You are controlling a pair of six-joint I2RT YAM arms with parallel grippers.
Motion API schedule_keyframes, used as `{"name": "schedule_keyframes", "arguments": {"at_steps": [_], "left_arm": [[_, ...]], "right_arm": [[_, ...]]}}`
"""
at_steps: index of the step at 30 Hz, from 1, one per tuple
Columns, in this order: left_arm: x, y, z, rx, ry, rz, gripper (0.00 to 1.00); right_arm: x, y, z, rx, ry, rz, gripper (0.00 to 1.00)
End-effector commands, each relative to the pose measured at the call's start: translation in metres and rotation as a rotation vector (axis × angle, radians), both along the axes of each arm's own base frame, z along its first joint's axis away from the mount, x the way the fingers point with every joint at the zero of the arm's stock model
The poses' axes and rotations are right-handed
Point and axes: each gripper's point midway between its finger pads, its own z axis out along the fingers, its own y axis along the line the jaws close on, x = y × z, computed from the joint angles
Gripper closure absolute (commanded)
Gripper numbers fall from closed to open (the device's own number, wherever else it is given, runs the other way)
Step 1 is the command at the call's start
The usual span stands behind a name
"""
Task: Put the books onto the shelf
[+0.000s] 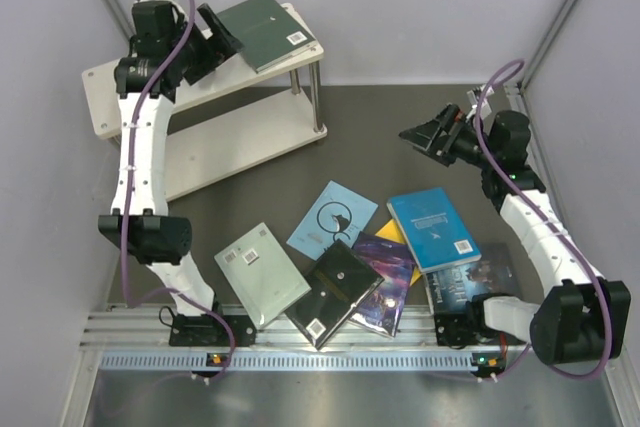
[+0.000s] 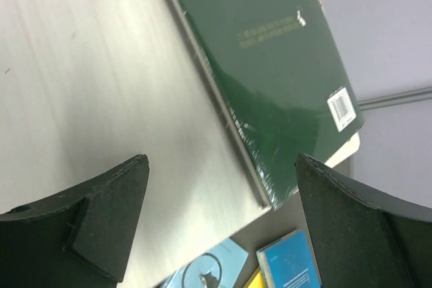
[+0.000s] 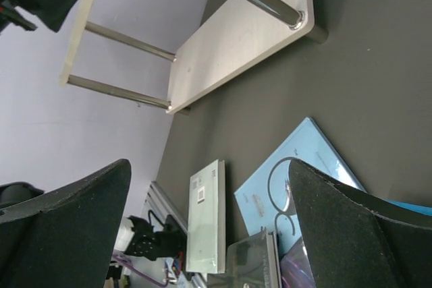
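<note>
The dark green paperback point(image 1: 268, 31) lies flat, back cover and barcode up, at the right end of the top board of the pale wood two-tier shelf point(image 1: 230, 142). It looks like a deliberate spot, as it leaves the rest of that board free for more books. Its long axis runs skewed across the board's depth rather than along its length. The barcode corner points toward the right end, and a near corner reaches the front edge; whether it overhangs I cannot tell. The left gripper point(image 1: 214, 39) hangs just above the board beside the book. Its jaws are spread wide with nothing between them, so the book rests on its own. The right gripper point(image 1: 430, 135) is likewise wide open and empty, poised over the dark grey table point(image 1: 400, 77), probably to take the next book. The remaining books lie in a loose overlapping heap near the arm bases: a grey-green one point(image 1: 262, 272), a light blue one with a black swirl point(image 1: 332, 219), a dark glossy one point(image 1: 335, 292), a purple galaxy cover point(image 1: 385, 282), a bright blue one point(image 1: 433, 229) and a dark blue one point(image 1: 470, 282) — each lying at its own angle.
</note>
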Motion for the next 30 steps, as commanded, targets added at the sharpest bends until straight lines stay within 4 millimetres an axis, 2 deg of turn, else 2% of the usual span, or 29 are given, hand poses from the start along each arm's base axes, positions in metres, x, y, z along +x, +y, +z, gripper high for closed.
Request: {"name": "schedule_keyframes", "arguments": {"at_steps": [1, 2, 3, 4, 5, 6, 7, 8, 9, 10, 11, 12, 13, 14, 15, 16, 17, 18, 20, 21, 23, 24, 26, 27, 29, 30], "left_arm": [[-0.041, 0.015, 0.01, 0.085, 0.008, 0.029, 0.05], [-0.046, 0.013, -0.002, 0.108, 0.034, 0.024, 0.05], [-0.063, 0.003, 0.006, 0.117, 0.012, -0.005, 0.05], [-0.07, -0.005, 0.003, 0.126, 0.005, -0.027, 0.05], [-0.085, -0.009, -0.013, 0.149, 0.037, -0.033, 0.05], [-0.097, -0.027, -0.023, 0.162, 0.055, -0.071, 0.05], [-0.105, -0.036, -0.032, 0.173, 0.062, -0.082, 0.05], [-0.122, -0.037, -0.056, 0.195, 0.111, -0.069, 0.05], [-0.134, -0.05, -0.068, 0.213, 0.126, -0.089, 0.05], [-0.144, -0.053, -0.08, 0.214, 0.147, -0.094, 0.05], [-0.155, -0.054, -0.112, 0.213, 0.213, -0.095, 0.06], [-0.17, -0.049, -0.112, 0.204, 0.197, -0.083, 0.06], [-0.178, -0.044, -0.12, 0.206, 0.206, -0.069, 0.06], [-0.193, -0.037, -0.134, 0.207, 0.221, -0.054, 0.06], [-0.2, -0.032, -0.138, 0.215, 0.221, -0.041, 0.06], [-0.205, -0.027, -0.143, 0.227, 0.225, -0.026, 0.06], [-0.212, -0.022, -0.152, 0.239, 0.241, -0.017, 0.05], [-0.22, -0.018, -0.15, 0.243, 0.232, -0.013, 0.05], [-0.229, -0.013, -0.151, 0.252, 0.23, -0.002, 0.05], [-0.232, -0.011, -0.153, 0.256, 0.237, 0.0, 0.05], [-0.237, -0.007, -0.154, 0.265, 0.236, 0.007, 0.05], [-0.239, -0.006, -0.155, 0.268, 0.237, 0.013, 0.05], [-0.243, -0.003, -0.158, 0.277, 0.241, 0.016, 0.05], [-0.244, -0.002, -0.159, 0.28, 0.242, 0.017, 0.05], [-0.247, 0.0, -0.164, 0.29, 0.248, 0.019, 0.05], [-0.247, 0.001, -0.165, 0.292, 0.249, 0.021, 0.05]], "right_arm": [[0.002, 0.001, -0.008, -0.066, -0.031, 0.005, 0.0], [-0.002, 0.01, -0.011, -0.078, -0.03, 0.036, 0.0], [-0.004, 0.017, -0.022, -0.097, -0.005, 0.065, 0.0], [-0.008, 0.025, -0.025, -0.106, -0.003, 0.092, 0.0], [-0.021, 0.049, -0.03, -0.117, -0.001, 0.167, 0.0], [-0.023, 0.062, -0.041, -0.143, 0.006, 0.2, 0.0], [-0.03, 0.077, -0.046, -0.158, 0.007, 0.239, 0.0], [-0.047, 0.105, -0.051, -0.174, 0.005, 0.314, 0.0], [-0.05, 0.119, -0.065, -0.185, 0.033, 0.35, 0.0], [-0.058, 0.13, -0.072, -0.184, 0.057, 0.383, 0.0], [-0.071, 0.149, -0.078, -0.167, 0.051, 0.44, 0.0], [-0.078, 0.161, -0.091, -0.138, 0.112, 0.479, 0.0], [-0.079, 0.173, -0.087, -0.1, 0.076, 0.508, 0.0], [-0.091, 0.186, -0.093, -0.086, 0.094, 0.557, 0.0], [-0.098, 0.196, -0.107, -0.071, 0.152, 0.598, 0.0], [-0.1, 0.206, -0.107, -0.051, 0.137, 0.622, 0.0], [-0.112, 0.219, -0.108, -0.044, 0.14, 0.666, 0.0], [-0.118, 0.229, -0.121, -0.047, 0.178, 0.691, 0.0], [-0.134, 0.251, -0.125, -0.05, 0.184, 0.75, 0.0], [-0.138, 0.258, -0.141, -0.066, 0.22, 0.765, 0.0], [-0.149, 0.27, -0.149, -0.07, 0.23, 0.793, 0.0], [-0.151, 0.273, -0.16, -0.075, 0.263, 0.79, 0.0], [-0.157, 0.28, -0.166, -0.077, 0.279, 0.802, 0.0], [-0.159, 0.282, -0.175, -0.094, 0.298, 0.8, 0.0], [-0.164, 0.29, -0.178, -0.124, 0.28, 0.818, 0.0], [-0.166, 0.289, -0.193, -0.177, 0.32, 0.805, 0.0]]}}
